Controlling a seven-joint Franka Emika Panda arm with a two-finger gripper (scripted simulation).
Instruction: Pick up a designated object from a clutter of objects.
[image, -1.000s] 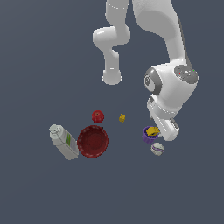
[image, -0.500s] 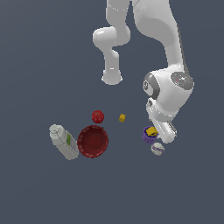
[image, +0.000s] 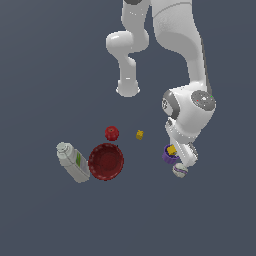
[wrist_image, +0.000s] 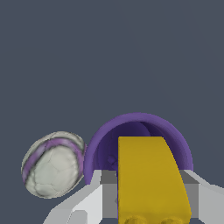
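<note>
Closing on the bright yellow chunky piece (wrist_image: 151, 179) over the purple cup (wrist_image: 103, 144)

The gripper (wrist_image: 148, 197) has its grey jaws on either side of that piece, apparently clamped on it, at the cup's mouth; best to lift straight up, clear of the rim and of the white-and-purple ball (wrist_image: 53, 163) just beside. Count: one purple cup, one white-purple ball, one red ribbed bowl (image: 106, 161), one small red ball (image: 112, 133), one white bottle with a green label (image: 73, 162), one tiny yellow-orange cube (image: 140, 134)

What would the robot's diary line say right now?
gripper: shut on yellow piece | place: over purple cup | beside: white-purple ball
</note>
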